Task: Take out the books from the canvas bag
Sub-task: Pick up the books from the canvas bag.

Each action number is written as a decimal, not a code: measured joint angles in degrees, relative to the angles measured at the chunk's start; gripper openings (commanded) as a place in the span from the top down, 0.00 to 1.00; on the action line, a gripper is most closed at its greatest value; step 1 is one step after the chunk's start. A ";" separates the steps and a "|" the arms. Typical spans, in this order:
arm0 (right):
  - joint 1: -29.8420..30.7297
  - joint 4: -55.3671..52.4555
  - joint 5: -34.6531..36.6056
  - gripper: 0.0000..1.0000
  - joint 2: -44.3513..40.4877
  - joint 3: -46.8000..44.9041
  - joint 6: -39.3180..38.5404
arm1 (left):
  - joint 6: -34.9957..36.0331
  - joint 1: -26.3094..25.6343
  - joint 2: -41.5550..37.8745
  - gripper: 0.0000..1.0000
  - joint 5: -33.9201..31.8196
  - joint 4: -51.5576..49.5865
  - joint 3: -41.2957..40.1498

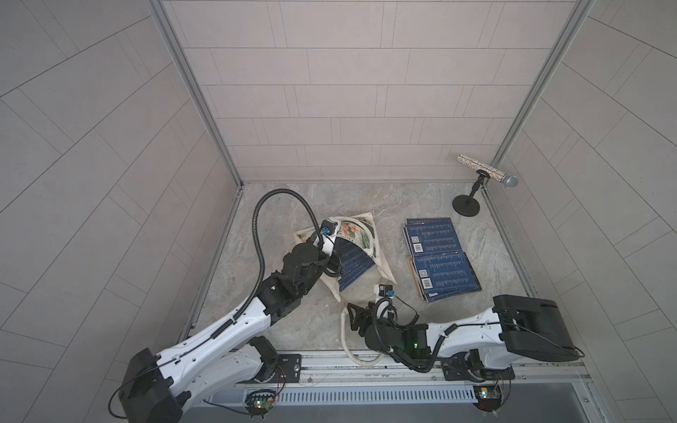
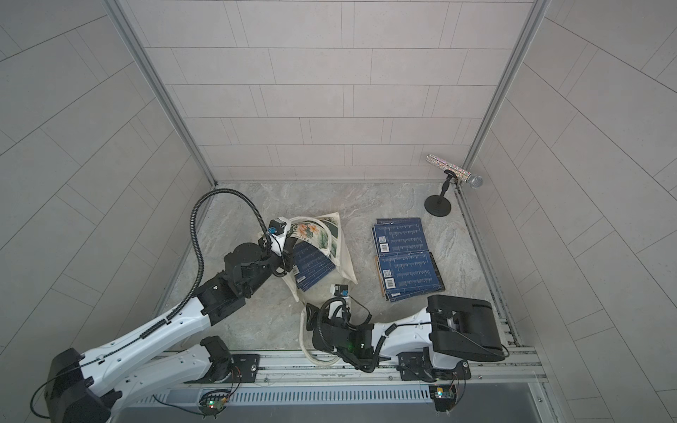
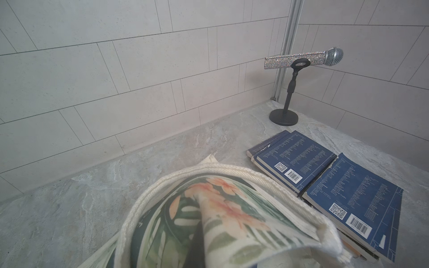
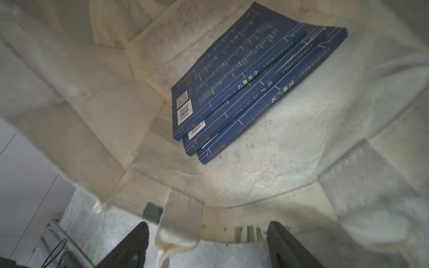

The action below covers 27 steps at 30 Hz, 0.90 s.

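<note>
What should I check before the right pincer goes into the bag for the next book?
1. Mouth of the bag held up by the left pincer, shut on the cloth: ok.
2. Three books inside in sight, stacked: ok.
3. The right pincer open: ok.
4. Way in free: ok, the rope handle hangs below its jaws.
5. More books under those three: cannot tell.
6. The books already out lie apart from the bag: ok.
</note>
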 measured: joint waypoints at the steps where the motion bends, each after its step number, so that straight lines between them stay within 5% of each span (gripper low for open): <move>1: -1.49 0.57 -1.01 0.20 0.92 0.59 -0.55 | 0.00 0.00 -0.24 1.00 0.09 0.02 -0.17; 10: -9.77 -0.79 -4.35 0.16 5.25 7.58 -7.69 | -0.07 0.07 -0.70 1.00 1.57 0.42 -0.55; 19: -14.71 3.08 -10.14 0.14 10.54 5.38 1.14 | 0.72 0.17 -1.20 1.00 2.10 6.32 -4.37; 27: -19.06 6.47 -12.17 0.16 17.09 11.65 1.11 | 1.86 2.75 -1.70 1.00 4.17 17.70 -10.29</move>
